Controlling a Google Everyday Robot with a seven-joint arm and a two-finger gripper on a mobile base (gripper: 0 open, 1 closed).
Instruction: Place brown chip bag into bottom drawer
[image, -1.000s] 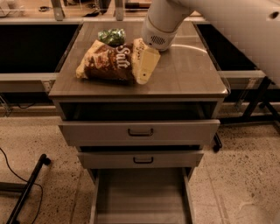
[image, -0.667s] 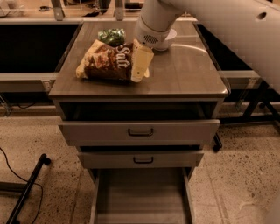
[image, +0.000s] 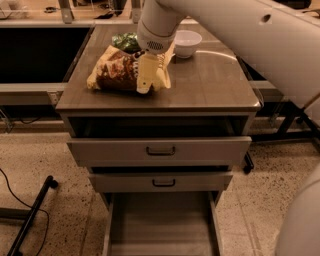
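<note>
gripper (image: 150, 83) at right edge of brown chip bag (image: 112, 75)

The hand (image: 149, 84) hangs over the brown chip bag (image: 112, 75) atop the cabinet (image: 210, 92), bottom drawer (image: 160, 227) below.

Floor: speckled beige terrazzo (image: 45, 150), warm dim lighting. 
Centre: grey metal drawer cabinet with a brown wood-grain top (image: 210, 85); two upper drawers with black handles (image: 160, 150) stand partly pulled out. 
Left: dark recessed bench (image: 35, 55); thin black cable (image: 10, 185) and black metal stand leg (image: 30, 220) lie on the floor. 
Right: black table legs (image: 295, 120). 
Gripper (image: 152, 86) sits over the cabinet top's left half.
</note>
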